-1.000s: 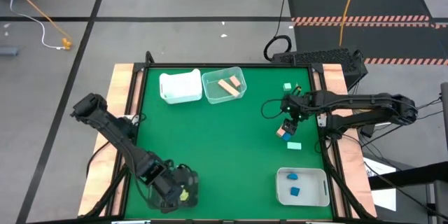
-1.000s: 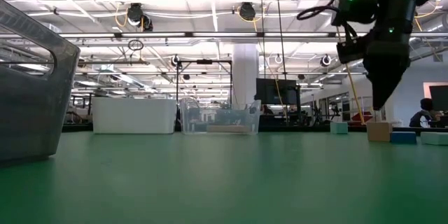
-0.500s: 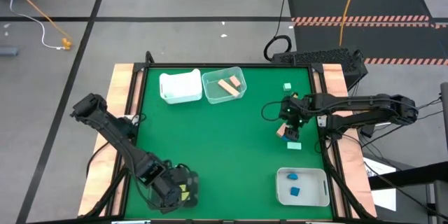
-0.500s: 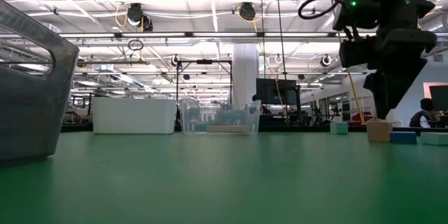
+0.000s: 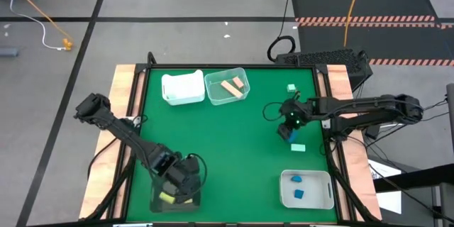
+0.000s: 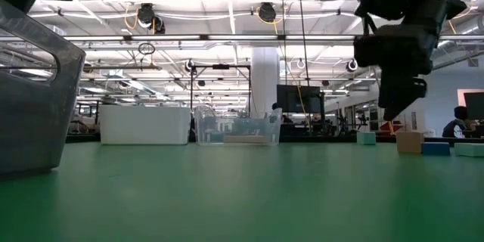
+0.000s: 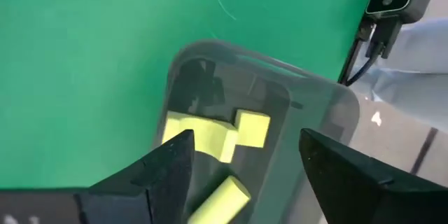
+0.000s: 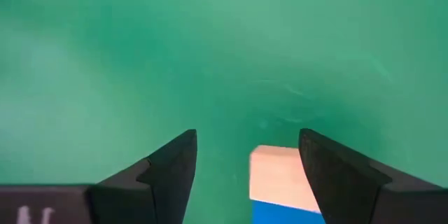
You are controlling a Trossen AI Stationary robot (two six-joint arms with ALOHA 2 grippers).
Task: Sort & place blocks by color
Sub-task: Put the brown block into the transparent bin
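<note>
At the near edge of the table (image 5: pixel 234 156), the left tool (image 7: pixel 241 164) hangs over the dark bin (image 5: pixel 174 197) at the near left corner, fingers spread and holding nothing. Inside the bin lie the yellow-green blocks (image 7: pixel 210 136): two or three cubes bunched together and a short bar (image 7: pixel 218 199) lying flat, its long axis slanted across the bin floor.

At the near right corner, the white bin (image 5: pixel 306 189) holds two blue blocks (image 5: pixel 298 186), lying apart from each other.

Farther back, on the right side, the right tool (image 8: pixel 245 164) hovers with its fingers spread, empty, above a tan block (image 8: pixel 282 171) that touches a blue block (image 8: pixel 283 212). In the low view the tan block (image 6: pixel 409 141) stands flat on the table with the blue one just beside it. To take the tan one cleanly, I judge the tool should shift until the block sits midway between the fingers, turn so the fingers close on the two faces not touching the blue block, then descend straight. Otherwise the blue one may get dragged along. A mint-teal bar (image 5: pixel 299 147) lies just near of this pair, long axis across the table; a mint-teal cube (image 5: pixel 291 87) sits well beyond.

At the far edge, the clear bin (image 5: pixel 227 86) holds two tan bars (image 5: pixel 235 85), both lying diagonally, beside another white bin (image 5: pixel 183 89).
</note>
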